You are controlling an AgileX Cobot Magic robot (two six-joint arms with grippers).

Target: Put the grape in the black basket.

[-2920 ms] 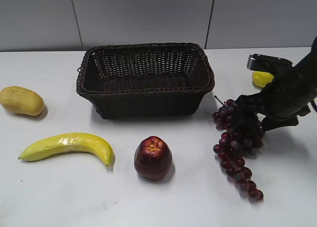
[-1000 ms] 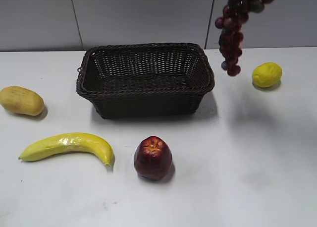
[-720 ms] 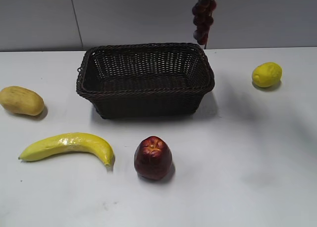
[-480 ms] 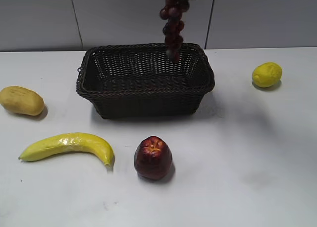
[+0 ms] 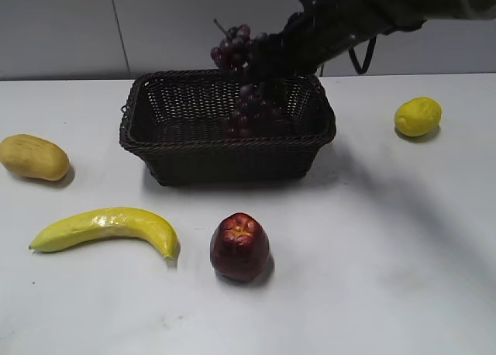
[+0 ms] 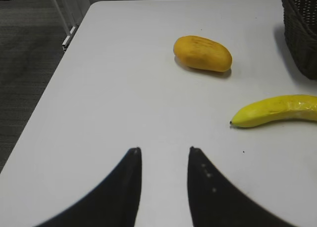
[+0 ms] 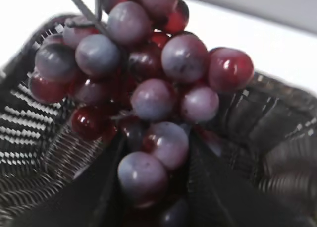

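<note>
The grape [image 5: 246,84], a bunch of dark red-purple grapes with a thin stem, hangs over the black basket [image 5: 186,149], its lower end down inside the basket. My right gripper [image 5: 273,59] is shut on the grape at the bunch's upper part, above the basket's back right. In the right wrist view the grape [image 7: 148,88] fills the frame between the jaws [image 7: 154,160], with the basket's weave [image 7: 29,138] below. My left gripper [image 6: 163,155] is open and empty over bare table, out of the exterior view.
A dark red apple [image 5: 239,246] and a banana [image 5: 105,227] lie in front of the basket. A yellow-brown potato-like fruit [image 5: 33,157] is at the left, a lemon [image 5: 417,116] at the right. The table's left edge [image 6: 59,68] shows in the left wrist view.
The right arm lifted the grape off the table at the right, carried it left over the basket and has lowered it so its tip is inside. The arm is back in view.
</note>
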